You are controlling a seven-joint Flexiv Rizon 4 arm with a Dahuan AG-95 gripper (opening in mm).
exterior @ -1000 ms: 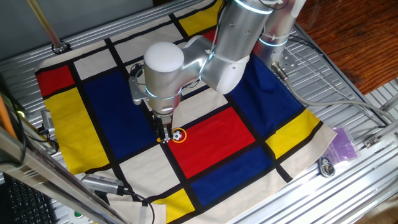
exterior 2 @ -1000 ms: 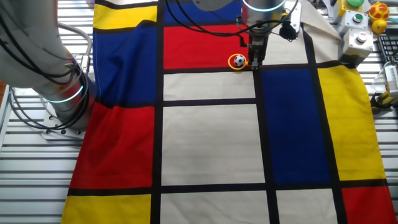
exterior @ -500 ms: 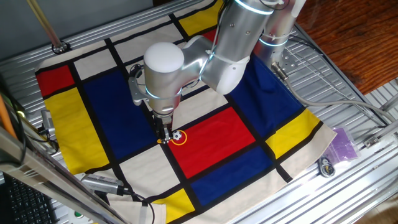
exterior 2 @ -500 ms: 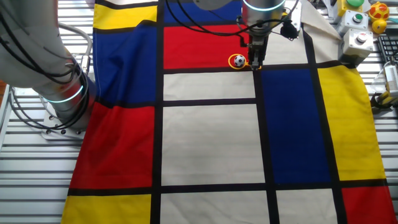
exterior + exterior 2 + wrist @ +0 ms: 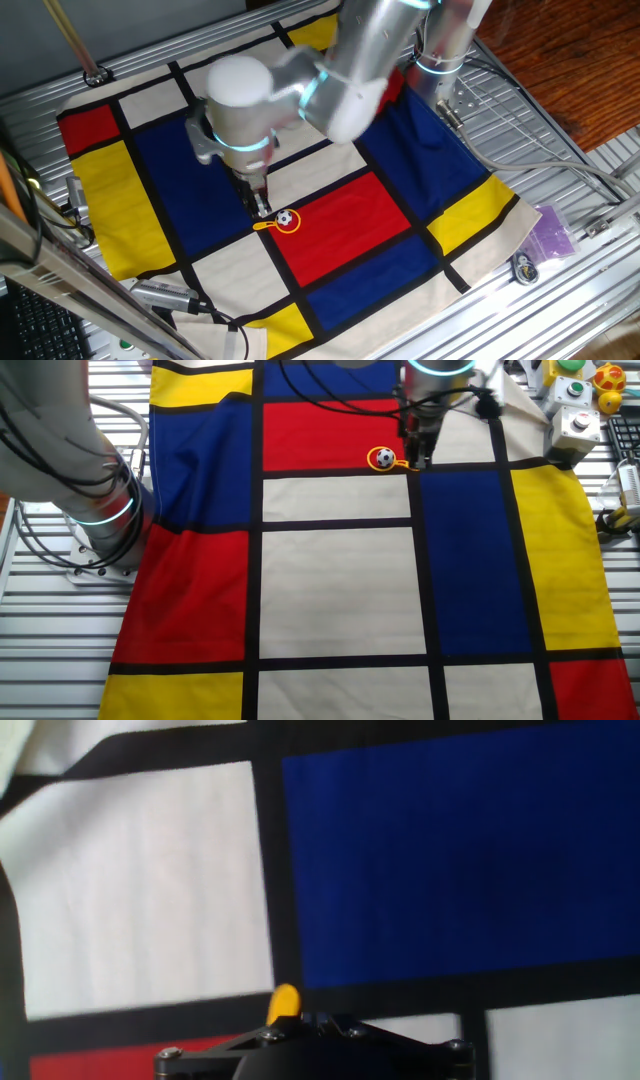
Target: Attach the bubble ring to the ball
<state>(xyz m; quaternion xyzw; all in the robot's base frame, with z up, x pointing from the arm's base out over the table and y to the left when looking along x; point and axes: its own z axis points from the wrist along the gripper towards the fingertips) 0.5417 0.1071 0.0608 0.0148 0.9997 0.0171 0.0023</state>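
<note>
the bubble ring [image 5: 286, 221] lay flat on the checked cloth [image 5: 400, 260], its hoop around the ball [image 5: 286, 219] at the far left corner of a red panel. its short orange handle [image 5: 264, 226] ran out to the left in one fixed view, so the long axis lay roughly across the black stripe bordering the red panel. in the other fixed view the ring [image 5: 382, 458] sat on the red panel with the ball [image 5: 385, 457] inside and the handle pointing right toward the gripper [image 5: 418, 458]. the gripper [image 5: 261, 207] stood just above the handle end, fingers pointing down; i could not tell whether the jaws touched the handle or how wide they stood. the arm was blurred. in the hand view only the handle tip [image 5: 283, 1004] showed above the gripper body. the ring lay well inside the cloth, with broad flat panels on all sides and the metal table [image 5: 560, 130] beyond
</note>
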